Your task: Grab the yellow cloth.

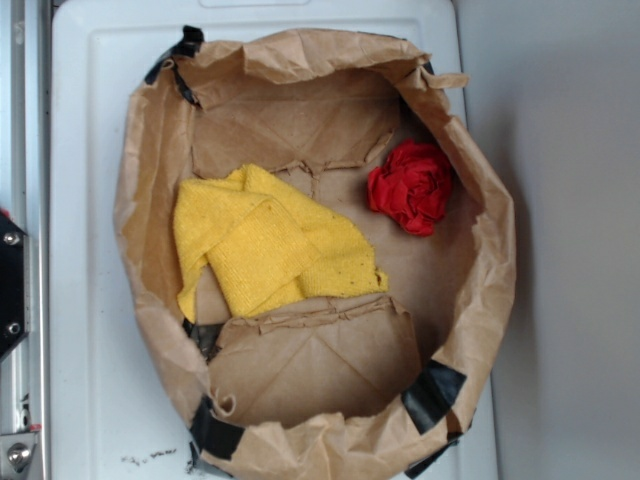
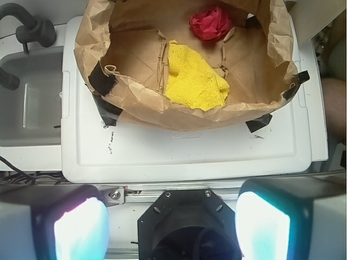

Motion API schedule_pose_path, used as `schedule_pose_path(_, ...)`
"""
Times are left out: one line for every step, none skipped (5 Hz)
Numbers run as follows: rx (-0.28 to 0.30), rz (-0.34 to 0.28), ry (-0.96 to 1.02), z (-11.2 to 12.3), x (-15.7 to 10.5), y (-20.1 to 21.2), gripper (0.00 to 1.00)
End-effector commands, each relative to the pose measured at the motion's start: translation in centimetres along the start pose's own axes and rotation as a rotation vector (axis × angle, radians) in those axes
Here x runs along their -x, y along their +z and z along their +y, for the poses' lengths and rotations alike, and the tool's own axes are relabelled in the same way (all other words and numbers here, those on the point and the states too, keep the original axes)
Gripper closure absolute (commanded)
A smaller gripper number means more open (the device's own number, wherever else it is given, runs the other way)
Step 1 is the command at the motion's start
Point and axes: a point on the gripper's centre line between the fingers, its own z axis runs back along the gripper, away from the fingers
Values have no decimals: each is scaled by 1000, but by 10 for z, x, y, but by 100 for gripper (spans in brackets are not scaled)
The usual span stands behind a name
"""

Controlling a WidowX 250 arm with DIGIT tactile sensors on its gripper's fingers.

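Wrist view: gripper at bottom edge, fingers spread wide, holding nothing, touching nothing. Well short of the paper bag on the white lid. Yellow cloth lying crumpled on bag floor, left of centre in exterior view, apart from red cloth. Nothing grasped yet. Judged remaining: whole approach over bag rim, descent, closing on yellow cloth, lift.

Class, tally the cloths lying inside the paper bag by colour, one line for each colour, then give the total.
Yellow cloth: 1
Red cloth: 1
Total: 2 cloths in the paper bag
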Motion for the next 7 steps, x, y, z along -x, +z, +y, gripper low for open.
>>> schedule_pose_path(0, 0, 0, 0, 0, 0, 0)
schedule_pose_path(-24, -23, -20, 10, -32, -13, 0)
schedule_pose_path(-24, -76, -13, 19, -60, -18, 0)
schedule_pose_path(-30, -124, 0, 30, -91, -29, 0)
schedule_pose_path(-25, -113, -56, 29, -113, -53, 0)
schedule_pose_path(-37, -82, -87, 24, -119, -71, 0)
schedule_pose_path(-70, 23, -125, -13, -64, -94, 0)
